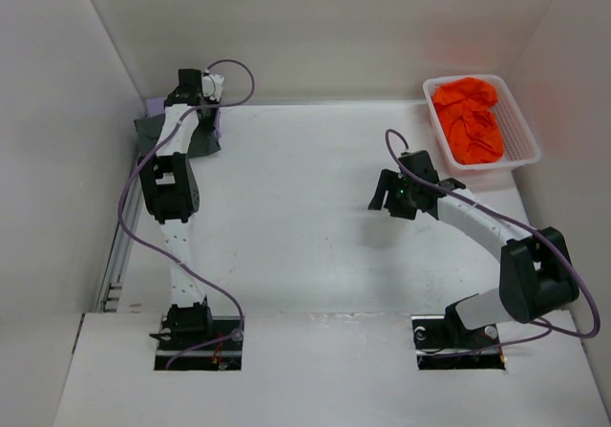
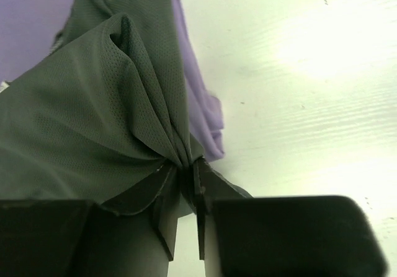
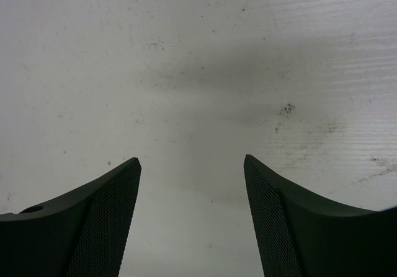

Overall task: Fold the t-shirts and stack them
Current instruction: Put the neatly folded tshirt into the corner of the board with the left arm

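One grey shirt (image 2: pixel 93 122), edges cut off

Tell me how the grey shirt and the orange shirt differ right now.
The grey shirt is pinched in the left gripper; the orange shirt is untouched. Grey sits at the table's far left, against a lavender shirt; orange lies in the basket, far right. Grey is folded; orange is crumpled, unfolded.

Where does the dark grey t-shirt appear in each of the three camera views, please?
Top external: the dark grey t-shirt lies at the far-left corner of the white table.
Left wrist: it fills the left half, pinched by the left gripper.
Right wrist: not in it.
Shared landmark: the white table, seen in all three views.
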You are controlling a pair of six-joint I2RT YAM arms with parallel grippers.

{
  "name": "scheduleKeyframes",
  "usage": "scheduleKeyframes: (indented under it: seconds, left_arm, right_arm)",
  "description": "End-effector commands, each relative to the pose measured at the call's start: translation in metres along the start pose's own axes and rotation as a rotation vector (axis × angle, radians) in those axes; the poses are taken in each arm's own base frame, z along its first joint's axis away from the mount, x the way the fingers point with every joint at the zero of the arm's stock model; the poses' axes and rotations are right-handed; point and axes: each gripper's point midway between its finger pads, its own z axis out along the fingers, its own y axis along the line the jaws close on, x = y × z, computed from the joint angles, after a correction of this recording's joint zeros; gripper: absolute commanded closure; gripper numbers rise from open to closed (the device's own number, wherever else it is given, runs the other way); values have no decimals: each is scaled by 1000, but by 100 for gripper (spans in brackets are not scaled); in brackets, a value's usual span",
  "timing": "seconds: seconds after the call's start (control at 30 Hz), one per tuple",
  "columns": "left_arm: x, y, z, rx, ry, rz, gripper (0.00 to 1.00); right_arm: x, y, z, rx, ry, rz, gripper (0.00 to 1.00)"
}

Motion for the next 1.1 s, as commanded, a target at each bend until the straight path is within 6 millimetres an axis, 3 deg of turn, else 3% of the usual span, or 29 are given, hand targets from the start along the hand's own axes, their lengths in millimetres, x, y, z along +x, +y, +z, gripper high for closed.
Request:
scheduleKeyframes:
  seconds: [0.0, 0.13, 0.2, 0.3, 0.4, 0.47, 0.57, 0.7, 0.9, 1.0, 1.07]
  left_arm:
    - [-17, -5, -16, 11, -32, -13, 82]
    - [-3, -1, -16, 13, 9, 4, 55]
    - [-7, -5, -25, 36, -9, 19, 48]
    - [-26, -15, -54, 91, -83, 27, 46]
    - [-46, -8, -96, 91, -179, 13, 43]
    - [-52, 8, -120, 54, -235, 1, 42]
    - [-50, 44, -133, -34, -274, -15, 42]
    - [-33, 78, -105, -93, -228, -59, 44]
    - [-29, 85, -43, -134, -201, -47, 45]
    - [-22, 109, -19, -262, -164, -67, 45]
    - [-8, 128, -8, -321, -129, -87, 44]
  right_arm:
    - [-18, 11, -4, -34, -36, -18, 28]
    - [-19, 12, -4, -40, -35, -18, 27]
    - [-19, 12, -3, -40, -32, -17, 27]
    - [-18, 14, -3, -44, -29, -20, 27]
    - [-19, 15, -3, -45, -30, -21, 27]
    - [-19, 15, -3, -45, -32, -21, 27]
    - [-19, 15, -1, -45, -30, -21, 27]
    - [-21, 16, 2, -44, -27, -22, 28]
    - [-22, 20, 1, -46, -23, -28, 31]
    - [-30, 23, -10, -50, -55, -31, 32]
    - [-52, 29, -32, -69, -129, -36, 31]
